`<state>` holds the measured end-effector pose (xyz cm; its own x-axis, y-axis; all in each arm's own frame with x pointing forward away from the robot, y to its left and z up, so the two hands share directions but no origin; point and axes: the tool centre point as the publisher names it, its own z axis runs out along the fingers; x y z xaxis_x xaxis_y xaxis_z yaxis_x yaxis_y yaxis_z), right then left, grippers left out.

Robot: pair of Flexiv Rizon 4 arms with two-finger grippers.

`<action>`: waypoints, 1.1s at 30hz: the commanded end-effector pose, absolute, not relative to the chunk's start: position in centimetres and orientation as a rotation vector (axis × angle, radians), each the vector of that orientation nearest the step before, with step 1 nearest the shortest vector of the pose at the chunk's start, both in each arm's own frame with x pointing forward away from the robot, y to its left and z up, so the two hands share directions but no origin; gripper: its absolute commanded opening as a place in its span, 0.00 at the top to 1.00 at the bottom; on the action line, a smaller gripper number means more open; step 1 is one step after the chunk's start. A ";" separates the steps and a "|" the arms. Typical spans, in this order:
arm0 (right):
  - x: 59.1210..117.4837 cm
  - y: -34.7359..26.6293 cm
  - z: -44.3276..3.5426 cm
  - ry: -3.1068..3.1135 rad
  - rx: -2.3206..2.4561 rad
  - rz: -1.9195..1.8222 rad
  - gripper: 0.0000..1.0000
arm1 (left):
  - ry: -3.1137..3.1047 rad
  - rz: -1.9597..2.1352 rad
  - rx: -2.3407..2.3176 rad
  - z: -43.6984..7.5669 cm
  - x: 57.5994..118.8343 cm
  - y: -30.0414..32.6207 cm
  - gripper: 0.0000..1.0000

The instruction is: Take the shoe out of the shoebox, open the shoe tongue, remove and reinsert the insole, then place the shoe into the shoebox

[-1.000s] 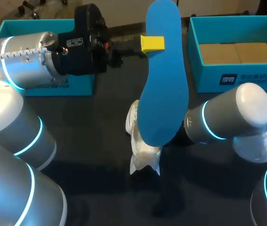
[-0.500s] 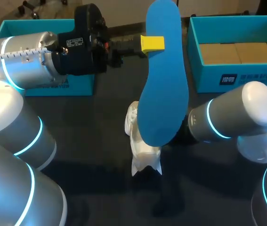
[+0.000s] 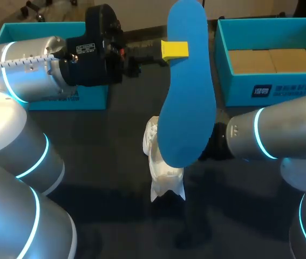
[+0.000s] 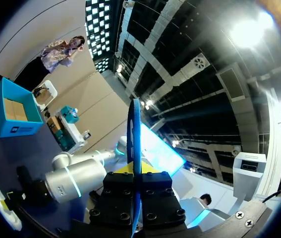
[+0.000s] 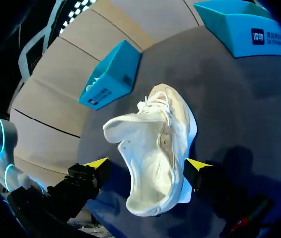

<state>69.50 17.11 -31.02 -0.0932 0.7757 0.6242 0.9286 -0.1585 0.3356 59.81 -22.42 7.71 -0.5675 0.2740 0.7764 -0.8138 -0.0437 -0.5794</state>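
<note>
Clamps the blue insole (image 3: 188, 97) in the left gripper (image 4: 136, 171), both fingers pressed flat against it from two sides, near one end. Holds it upright in the air over the middle of the tabletop (image 3: 109, 162), broad face toward the head camera, upper end past the far edge, lower end hanging in front of the white shoe (image 3: 161, 172) and hiding much of it. Has the left arm (image 3: 45, 65) in from the left edge, over the far half of the tabletop. Has the right arm (image 3: 282, 137) in from the right edge, low and roughly level, its fingers lost behind the insole in the head view.

Spreads the right gripper (image 5: 145, 165) wide, fingers well apart and closed on nothing, with the shoe on the tabletop between and ahead of them. Puts one yellow tip (image 5: 197, 166) just beside the sole edge, the other apart from the collar. Shows the shoe near the middle of the tabletop, tipped toward its side, laces at the end away from the right gripper, opening gaping at the nearer end.

Leaves the right teal box (image 3: 271, 89) at the far right corner, open side up, with brown cardboard (image 3: 271, 60) on its floor. Leaves the left teal box (image 3: 39, 27) at the far left corner, partly hidden behind the left arm. Sets both boxes well apart from the shoe.
</note>
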 end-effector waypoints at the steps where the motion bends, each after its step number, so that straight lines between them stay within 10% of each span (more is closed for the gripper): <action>1: 69.7 15.0 -29.0 -1.851 -1.917 -1.135 0.00 | -1.420 1.739 0.616 7.9 59.1 -22.7 1.00; 33: 71.5 7.9 -22.0 -1.692 -1.610 -1.099 0.00 | -1.420 1.739 0.616 7.9 59.1 -22.7 1.00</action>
<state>73.58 13.24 -25.64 -0.0548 0.6974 0.7146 0.8646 -0.3248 0.3833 59.81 -22.42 7.71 -0.5675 0.2740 0.7764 -0.8138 -0.0437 -0.5795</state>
